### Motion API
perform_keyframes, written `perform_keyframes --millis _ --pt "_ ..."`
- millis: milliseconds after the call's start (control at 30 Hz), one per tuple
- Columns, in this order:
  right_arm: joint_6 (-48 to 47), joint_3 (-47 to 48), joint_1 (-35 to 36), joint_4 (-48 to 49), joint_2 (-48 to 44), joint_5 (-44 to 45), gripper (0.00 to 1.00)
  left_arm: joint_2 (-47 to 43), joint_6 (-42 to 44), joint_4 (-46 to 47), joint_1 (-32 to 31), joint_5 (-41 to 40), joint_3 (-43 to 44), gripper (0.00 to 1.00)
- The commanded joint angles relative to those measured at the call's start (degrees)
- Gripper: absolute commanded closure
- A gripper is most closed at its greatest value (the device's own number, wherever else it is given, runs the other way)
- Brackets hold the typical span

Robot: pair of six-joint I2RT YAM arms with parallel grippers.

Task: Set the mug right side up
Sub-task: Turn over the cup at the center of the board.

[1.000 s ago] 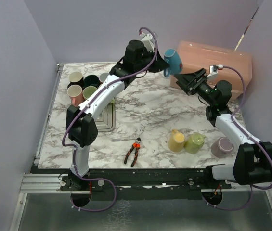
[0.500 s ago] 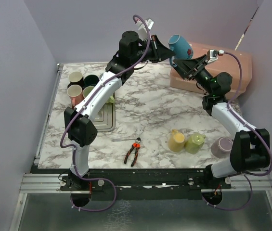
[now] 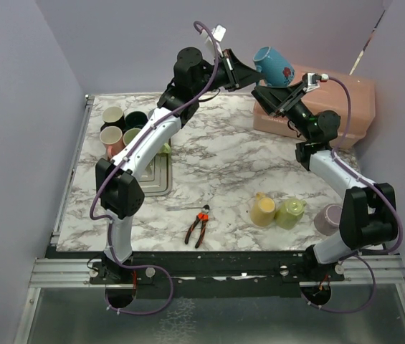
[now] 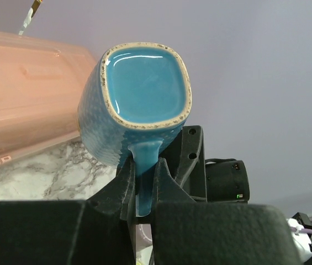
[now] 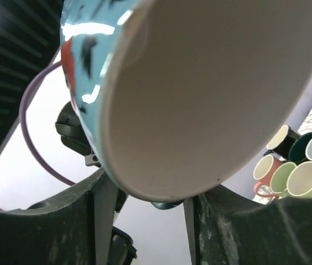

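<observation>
High over the desk (image 3: 216, 158), beside one pink bin (image 3: 345, 93), the left hand (image 4: 143, 182) clamps the blue mug (image 3: 274, 66) by its handle. The right hand (image 3: 279, 92) straddles its handle, grip unclear. Nearer lie three mugs (image 3: 263, 210) and one pliers (image 3: 199, 226); more mugs (image 3: 120, 125) cluster far-left.

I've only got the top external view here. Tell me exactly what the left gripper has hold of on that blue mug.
Observer: In the left wrist view, the left gripper pinches the mug by its handle, with the jaws shut on it.
Operator: Say which end faces that camera.
Observer: The base. It is a blue glazed bottom with a bare speckled ring around it.
Operator: Now report the right side.
Observer: In the right wrist view, the mug's white inside faces the camera. Its handle sits inside the right gripper, with a finger on each side. I cannot tell whether the fingers press it.
</observation>
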Motion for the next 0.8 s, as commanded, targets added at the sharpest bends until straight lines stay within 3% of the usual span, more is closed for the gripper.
perform_keyframes --millis 0,233,400,500,767 --pt "2.9 -0.4 0.3 9.0 0.0 3.6 0.5 -3.6 -2.6 6.9 0.2 2.6 -2.2 1.0" --pt "5.5 -2.4 0.3 14.5 0.4 6.2 0.58 -4.9 -5.5 11.1 0.8 3.8 -6.2 1.0" --pt "6.8 -3.2 0.3 18.7 0.9 8.5 0.51 -5.5 -9.4 15.5 1.8 5.1 -8.5 1.0" --pt "7.4 -2.4 0.3 19.5 1.6 9.3 0.52 -5.5 -12.9 19.4 2.0 6.0 -10.0 1.0" --pt "7.1 -1.4 0.3 16.6 1.3 10.8 0.79 -5.6 -16.4 24.1 2.3 6.6 -13.0 1.0"
